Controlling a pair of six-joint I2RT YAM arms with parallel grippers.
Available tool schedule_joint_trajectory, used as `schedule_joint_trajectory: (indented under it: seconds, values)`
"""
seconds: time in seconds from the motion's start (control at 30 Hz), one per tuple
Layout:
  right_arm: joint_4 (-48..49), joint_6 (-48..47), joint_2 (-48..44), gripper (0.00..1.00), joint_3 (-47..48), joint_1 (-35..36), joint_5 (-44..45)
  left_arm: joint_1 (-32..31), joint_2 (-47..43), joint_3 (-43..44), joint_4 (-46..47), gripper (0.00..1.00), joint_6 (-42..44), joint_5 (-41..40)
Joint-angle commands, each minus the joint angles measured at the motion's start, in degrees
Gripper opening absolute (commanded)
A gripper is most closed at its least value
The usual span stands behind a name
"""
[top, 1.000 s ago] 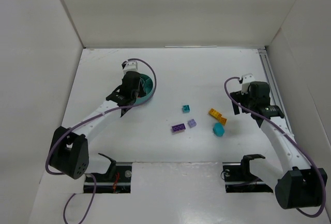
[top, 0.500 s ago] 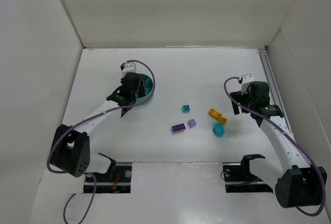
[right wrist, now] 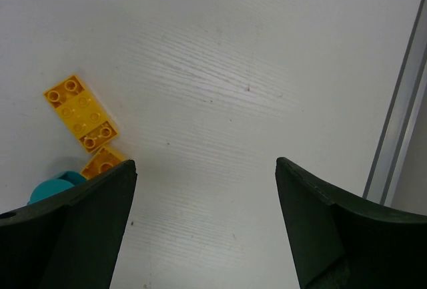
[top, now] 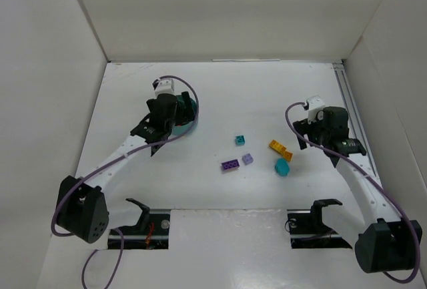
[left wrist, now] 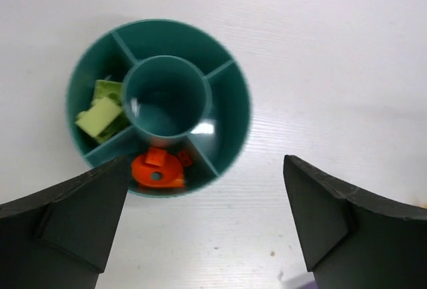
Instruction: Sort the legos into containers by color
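The round teal dish (left wrist: pixel 233 82) lies under my left gripper (left wrist: pixel 205 163), whose jaws stand open and empty above its near rim. An orange piece (left wrist: pixel 157 171) lies in the dish's near compartment and yellow-green pieces (left wrist: pixel 100 112) in the left one. In the top view the left gripper (top: pixel 163 119) hides most of the dish (top: pixel 191 109). Loose on the table are a teal brick (top: pixel 239 140), a lilac one (top: pixel 247 159), a purple one (top: pixel 230 165), orange-yellow bricks (top: pixel 281 149) (right wrist: pixel 80 112) and a teal rounded piece (top: pixel 283 167) (right wrist: pixel 50 187). My right gripper (right wrist: pixel 205 163) (top: pixel 312 132) hangs open, just right of the orange-yellow bricks.
A metal rail (top: pixel 348 105) (right wrist: pixel 400 102) runs along the table's right edge beside the right arm. White walls enclose the table at the back and on both sides. The arm bases and mounts (top: pixel 140 219) sit at the near edge.
The left gripper has gone from shut to open over the dish and has shifted slightly up and back. The right gripper has edged a little to the left.
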Motion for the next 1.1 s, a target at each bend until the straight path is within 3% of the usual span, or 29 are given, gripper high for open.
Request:
schedule_joint_trajectory:
  seconds: [0.0, 0.2, 0.37, 0.6, 0.83, 0.93, 1.07]
  values:
    - [4.13, -2.81, -1.56, 0.89, -0.56, 0.52, -5.84, -3.35, -3.38, -0.61, 1.83, 0.97, 3.00, 3.70]
    - [1.93, 0.08, -0.78, 0.90, 0.14, 6.94, 0.14, -10.73, -1.81, -3.67, 4.54, 1.00, 7.75, 15.47]
    - [0.00, -1.76, 4.67, 0.90, 2.34, 10.63, -0.22, -24.07, 2.84, -6.75, 5.79, 1.00, 7.75, 13.20]
    - [-1.84, -0.53, 8.28, 0.90, 4.19, 13.98, 4.53, -33.84, 8.99, -6.24, 6.49, 0.99, 10.91, 13.29]
    - [-2.37, -1.06, 6.52, 0.90, 4.19, 13.98, 4.53, -34.38, 18.22, -2.73, 6.49, 0.97, 11.97, 10.56]
    - [-2.37, -1.06, 6.00, 0.90, 4.19, 13.98, 4.53, -34.91, 21.90, -0.18, 5.79, 0.92, 12.50, 10.04]
    - [-2.37, -1.06, 6.00, 0.90, 4.19, 13.98, 4.53, -34.91, 23.24, 0.97, 4.03, 0.76, 11.89, 8.19]
